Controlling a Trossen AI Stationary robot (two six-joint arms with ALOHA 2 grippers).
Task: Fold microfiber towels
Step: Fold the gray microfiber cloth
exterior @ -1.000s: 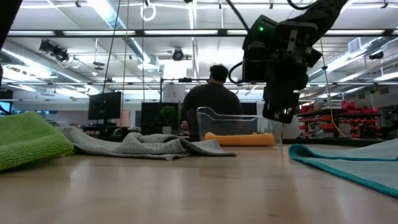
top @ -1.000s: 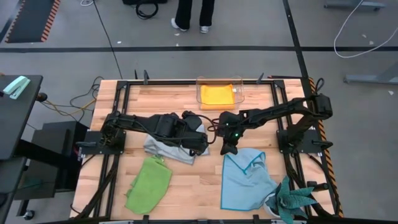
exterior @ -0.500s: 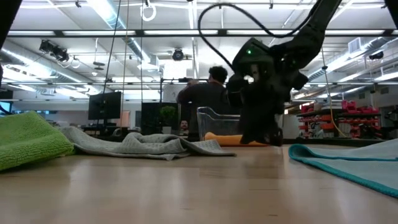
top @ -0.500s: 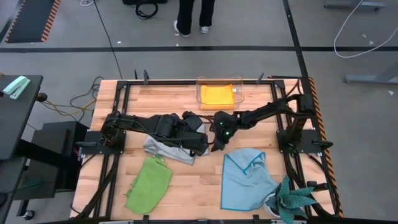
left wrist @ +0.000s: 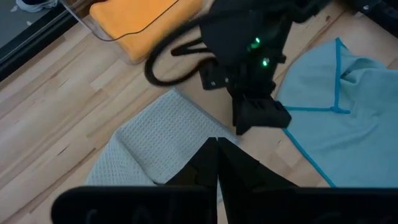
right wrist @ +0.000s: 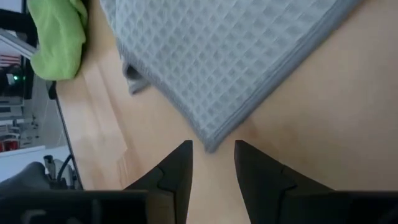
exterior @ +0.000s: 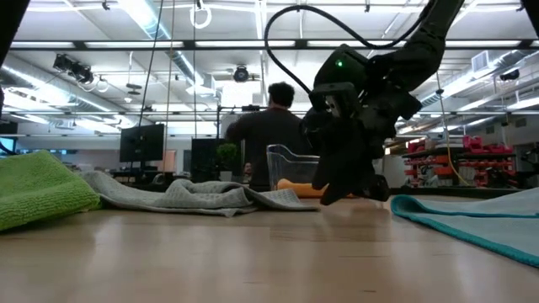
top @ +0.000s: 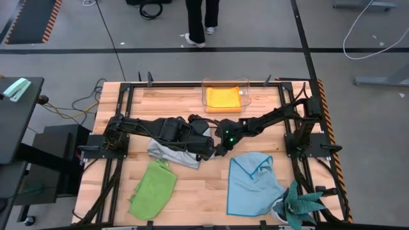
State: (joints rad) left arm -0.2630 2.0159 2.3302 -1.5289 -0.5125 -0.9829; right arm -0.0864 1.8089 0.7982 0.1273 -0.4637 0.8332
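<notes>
Towel: grey waffle-weave microfiber towel (top: 171, 152) lies crumpled mid-desk, corner just ahead of right end effector (right wrist: 211, 163), whose fingers are parted, straddling the corner, empty. Left end effector (left wrist: 217, 163) pinched closed over same cloth; grip on it unclear. Risks: right fingers closing short, scraping wooden desk (top: 192, 185); thin edge slipping out; arms colliding, being close together. Light blue towel (top: 252, 182) nearby, could snag.

Four towels: grey (top: 171, 152), green (top: 152, 189), blue (top: 250, 185), orange (top: 223, 99); one box (top: 244, 94); one plant (top: 300, 206).
</notes>
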